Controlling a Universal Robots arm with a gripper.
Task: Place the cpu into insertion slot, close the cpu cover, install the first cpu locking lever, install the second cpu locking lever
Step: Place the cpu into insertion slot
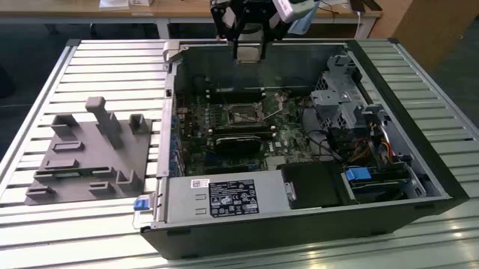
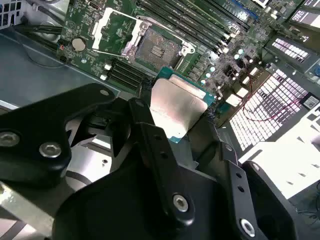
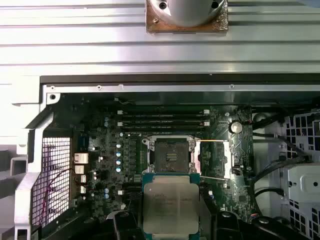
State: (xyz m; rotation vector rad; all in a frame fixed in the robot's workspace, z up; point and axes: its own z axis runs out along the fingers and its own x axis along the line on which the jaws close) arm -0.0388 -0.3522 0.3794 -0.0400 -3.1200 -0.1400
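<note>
In both wrist views my gripper is shut on the cpu, a flat square chip with a dull silver top, pinched at its edges between black fingers. It hangs above the motherboard, apart from the insertion slot, whose dark centre lies bare. Beside the slot, the cpu cover is swung open, a thin silver frame with green board showing through its cut-out. The second wrist view shows the cpu, the slot and the cover. In the exterior view the gripper hovers over the case's far wall, well above the slot.
The open computer case lies on a slatted metal table. A power supply fills its near side, and a drive cage with cables stands at the exterior view's right. A grey fixture block sits outside at the left. Long memory slots run beside the socket.
</note>
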